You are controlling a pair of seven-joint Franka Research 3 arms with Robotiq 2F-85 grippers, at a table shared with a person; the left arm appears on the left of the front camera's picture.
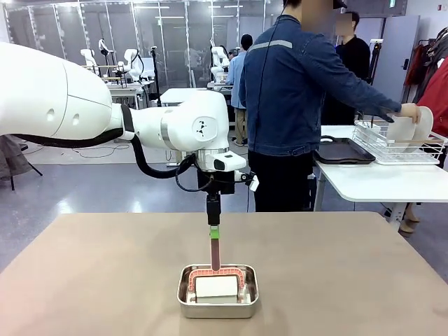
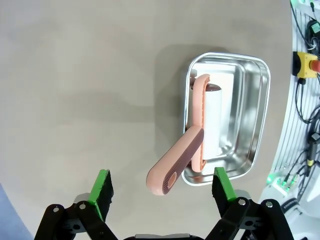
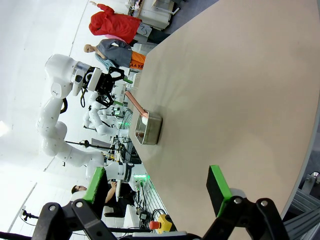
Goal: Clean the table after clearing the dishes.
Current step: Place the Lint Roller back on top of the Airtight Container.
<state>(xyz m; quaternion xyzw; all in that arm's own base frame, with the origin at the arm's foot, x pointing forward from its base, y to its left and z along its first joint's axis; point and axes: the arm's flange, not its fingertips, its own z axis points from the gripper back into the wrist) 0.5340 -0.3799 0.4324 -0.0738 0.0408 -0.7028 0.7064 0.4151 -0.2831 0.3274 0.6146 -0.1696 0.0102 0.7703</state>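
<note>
Left hand [image 2: 162,192] hangs straight above the pink roller's handle [image 2: 174,166], its green-padded fingers [image 2: 101,192] spread wide to either side of the handle and touching nothing. From the front the same hand [image 1: 213,225] sits at the top of the upright handle, though contact cannot be judged there. Right hand [image 3: 157,192] is likewise wide open and holds nothing, hovering over bare tabletop [image 3: 240,85].

The tabletop [image 1: 105,280] is a plain tan-brown surface, and its near middle carries a small shiny steel pan [image 1: 218,295]. Inside the pan lies the roller [image 1: 216,283], its white drum [image 2: 214,122] cradled in a pink frame, with the handle slanting up and out over the pan's rim (the handle's end has an oval hole).

Beyond the far edge a person [image 1: 294,91] in a dark blue jacket stands turned toward a smaller white table [image 1: 381,178], one hand [image 1: 411,112] on a white plate [image 1: 423,126] standing in a wire rack [image 1: 395,145]. A dark tray [image 1: 343,151] lies flat beside that rack.
</note>
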